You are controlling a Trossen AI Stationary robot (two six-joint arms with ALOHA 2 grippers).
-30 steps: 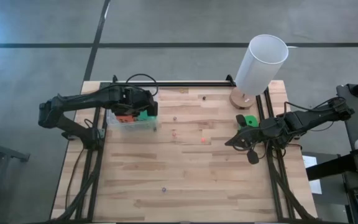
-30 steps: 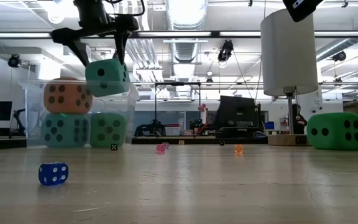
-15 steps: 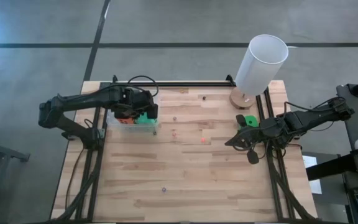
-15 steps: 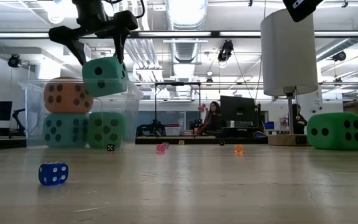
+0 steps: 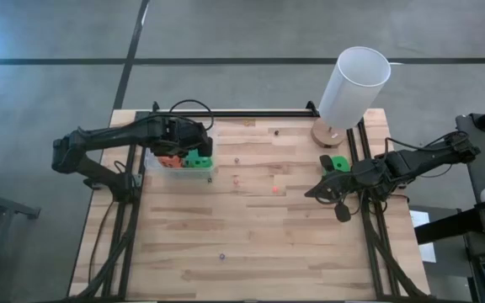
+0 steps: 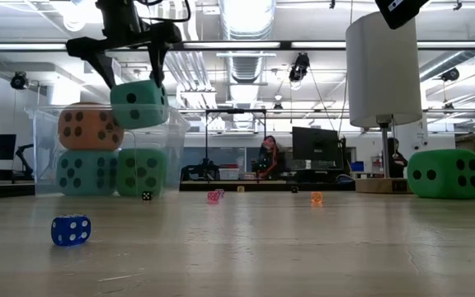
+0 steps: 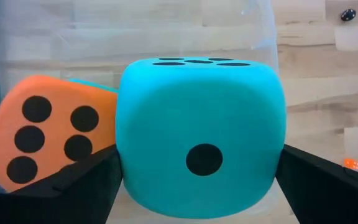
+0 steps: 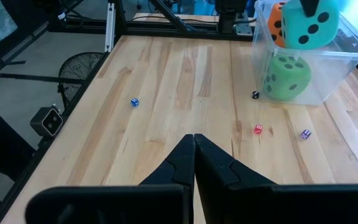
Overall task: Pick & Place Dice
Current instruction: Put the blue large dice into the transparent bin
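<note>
While your left hand (image 6: 130, 70) hangs over the clear tub (image 6: 44, 124) at the worktop's (image 5: 251, 227) far left, its fingers are spread wide on either flank of a teal die (image 6: 139, 103). From the low view the die sits between the fingertips, level with the tub's rim; whether it is gripped or just let go, you cannot tell. Directly beneath the hand lie the stacked dice: an orange die (image 6: 89, 128) beside the teal one, with another teal die (image 6: 87, 172) and a green die (image 6: 143, 172) under them. The cube has no long axis, so any approach angle serves.

Far to the right, a last green die (image 5: 338, 162) rests just beyond your right hand (image 5: 314, 192), whose fingers are pressed together and empty. That arm is clearly nearer it.
</note>
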